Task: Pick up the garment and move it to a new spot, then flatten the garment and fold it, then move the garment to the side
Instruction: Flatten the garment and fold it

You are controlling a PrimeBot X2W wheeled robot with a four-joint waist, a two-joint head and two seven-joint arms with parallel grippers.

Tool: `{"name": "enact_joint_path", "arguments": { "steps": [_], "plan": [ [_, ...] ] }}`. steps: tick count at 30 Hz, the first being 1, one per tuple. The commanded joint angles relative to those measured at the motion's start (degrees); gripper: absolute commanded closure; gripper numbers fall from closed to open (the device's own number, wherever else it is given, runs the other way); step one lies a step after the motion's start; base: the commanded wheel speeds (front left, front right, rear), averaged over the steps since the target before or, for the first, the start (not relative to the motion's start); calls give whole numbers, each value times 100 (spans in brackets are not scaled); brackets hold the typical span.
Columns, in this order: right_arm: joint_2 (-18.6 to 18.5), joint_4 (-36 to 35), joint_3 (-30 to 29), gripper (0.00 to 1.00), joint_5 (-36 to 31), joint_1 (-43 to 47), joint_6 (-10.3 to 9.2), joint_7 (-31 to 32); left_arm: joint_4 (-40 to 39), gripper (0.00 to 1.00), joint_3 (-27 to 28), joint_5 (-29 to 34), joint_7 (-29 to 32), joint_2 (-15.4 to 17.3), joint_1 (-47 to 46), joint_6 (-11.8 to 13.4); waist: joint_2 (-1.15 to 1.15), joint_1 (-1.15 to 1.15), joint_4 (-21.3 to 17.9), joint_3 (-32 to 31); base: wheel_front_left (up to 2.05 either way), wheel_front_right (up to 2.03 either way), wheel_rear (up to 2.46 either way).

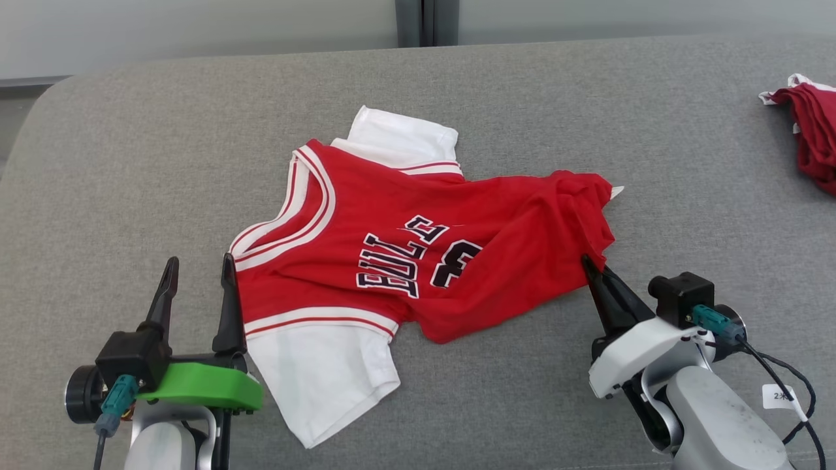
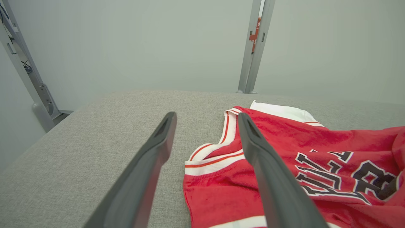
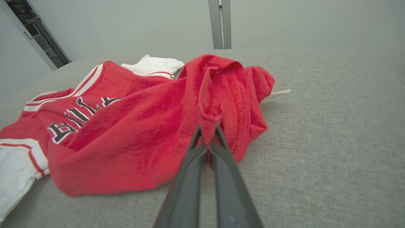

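The garment (image 1: 405,261), a red jersey with white sleeves, is lying near the middle of the grey padded surface (image 1: 588,98), its collar end pointing to the robot's left and its hem end bunching up toward the right; the black lettering on the chest is running sideways and creasing, so only part of it is reading clearly, and the number beside it is half swallowed by a fold; the far white sleeve is mostly tucking under the red body, while the near one is spreading flat toward the bottom edge of the head view.

The right gripper (image 1: 588,262) is pinching a ridge of red cloth at the crumpled hem; in the right wrist view its fingers (image 3: 221,164) are pressing together with the fabric caught between the tips, and the bunched folds behind are hiding how the hem lies; a small white tag (image 1: 617,190) is peeking out past the bunch.

The left gripper (image 1: 199,260) is standing with its fingers spread wide, holding nothing, just beside the jersey's shoulder trim; in the left wrist view one finger (image 2: 272,177) is crossing in front of the red cloth, and whether it is touching is hard to tell.

Another red garment (image 1: 813,130) is lying at the far right, cut off by the frame.
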Motion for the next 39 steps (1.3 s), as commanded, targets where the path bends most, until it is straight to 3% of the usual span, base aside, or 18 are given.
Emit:
{"name": "enact_joint_path", "arguments": {
  "steps": [1,9,19,20,22,31,39],
  "plan": [
    [-47,-50,1,100,57,46,-5,-17,-27,0,24,-3,1,2,102,23,0,0,-72,-52,0,0,0],
    [-274,-1135,17,100,325,1048,-6,-11,-65,0,-15,-134,0,3,312,106,0,0,-414,-216,0,0,0],
    [-266,-2248,-341,100,688,2415,-6,900,-63,0,-78,-183,0,3,349,134,0,0,-555,-224,0,0,0],
    [-281,-2305,-373,81,732,2497,-5,1003,-60,0,-80,-180,0,3,356,131,0,0,-558,-227,0,0,0],
    [-326,-2396,-483,0,730,2553,-6,1079,-51,0,-84,-168,0,3,358,121,0,0,-562,-226,0,0,0],
    [-500,-2408,-753,0,532,2295,-4,1165,-26,0,-117,-138,1,3,312,103,0,0,-492,-223,0,0,0],
    [-743,-1733,-394,0,645,1768,-3,1234,-51,0,-185,-185,0,3,288,139,0,0,-391,-142,0,0,0]
  ]
}}
